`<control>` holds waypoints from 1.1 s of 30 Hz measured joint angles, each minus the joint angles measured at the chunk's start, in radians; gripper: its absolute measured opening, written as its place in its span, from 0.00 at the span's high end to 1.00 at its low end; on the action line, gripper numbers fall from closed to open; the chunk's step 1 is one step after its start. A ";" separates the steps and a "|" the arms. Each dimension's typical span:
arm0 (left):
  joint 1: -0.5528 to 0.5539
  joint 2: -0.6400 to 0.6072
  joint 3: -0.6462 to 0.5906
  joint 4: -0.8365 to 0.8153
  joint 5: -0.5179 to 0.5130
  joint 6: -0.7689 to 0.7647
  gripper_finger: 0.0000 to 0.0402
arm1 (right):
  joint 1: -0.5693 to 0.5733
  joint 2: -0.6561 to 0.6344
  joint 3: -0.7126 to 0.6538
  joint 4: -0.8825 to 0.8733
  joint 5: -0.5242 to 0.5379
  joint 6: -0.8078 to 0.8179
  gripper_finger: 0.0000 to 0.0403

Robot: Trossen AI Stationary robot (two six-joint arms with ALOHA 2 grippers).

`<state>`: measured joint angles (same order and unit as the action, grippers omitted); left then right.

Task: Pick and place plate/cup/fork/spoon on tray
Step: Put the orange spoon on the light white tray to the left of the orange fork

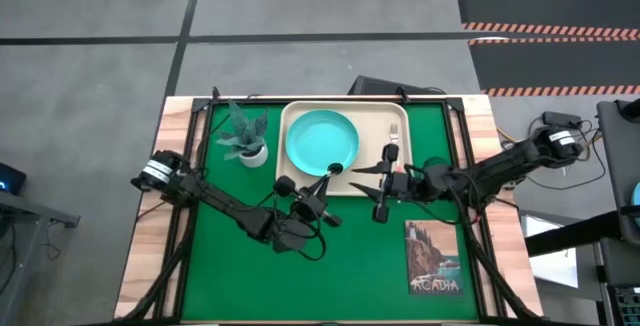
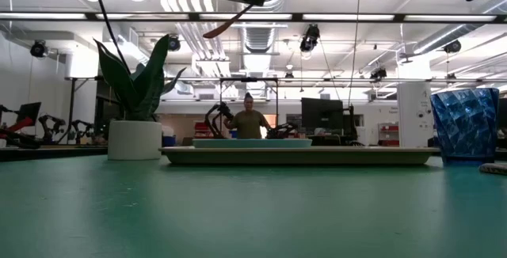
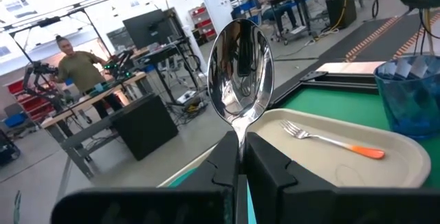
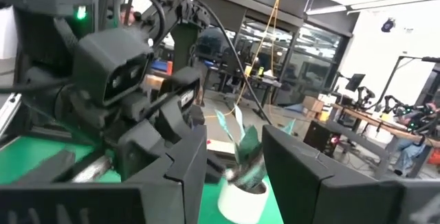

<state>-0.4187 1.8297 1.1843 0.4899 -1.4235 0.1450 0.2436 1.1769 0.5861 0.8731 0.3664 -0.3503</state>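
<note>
— Two items, the plate (image 1: 322,139) and the fork (image 1: 394,138), are already seen lying on the tray (image 1: 300,113). What is being handled at present?

— The spoon (image 3: 240,66) is pinched by its handle between the fingers of the left gripper (image 3: 240,161), with the bowl pointing up and away from the wrist. It is judged to be the step of passing the spoon over to the right gripper.

— Where is that gripper placed?

— It is held above the table by the tray's near edge, just below the plate, with the arm stretched in from the left side of the table.

— What is called for next?

— The spoon should probably be grasped by the right gripper and then released by the left one.

— And the other arm?

— The right gripper (image 1: 381,188) is found near the tray's near right corner, its fingers spread with nothing between them. The cup (image 2: 464,123) is seen standing on the table beside the tray, so it is left to be placed.
</note>
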 joint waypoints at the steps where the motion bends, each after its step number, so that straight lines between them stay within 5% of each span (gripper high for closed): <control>1: 0.000 0.000 0.000 -0.001 0.000 0.000 1.00 | 0.000 0.006 0.004 0.000 0.000 0.004 0.67; 33: 0.064 0.000 0.001 0.027 0.014 0.020 1.00 | 0.000 0.035 0.031 -0.002 0.030 0.093 0.66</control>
<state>-0.3548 1.8297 1.1854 0.5167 -1.4097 0.1650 0.2438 1.2121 0.6174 0.8715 0.3965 -0.2574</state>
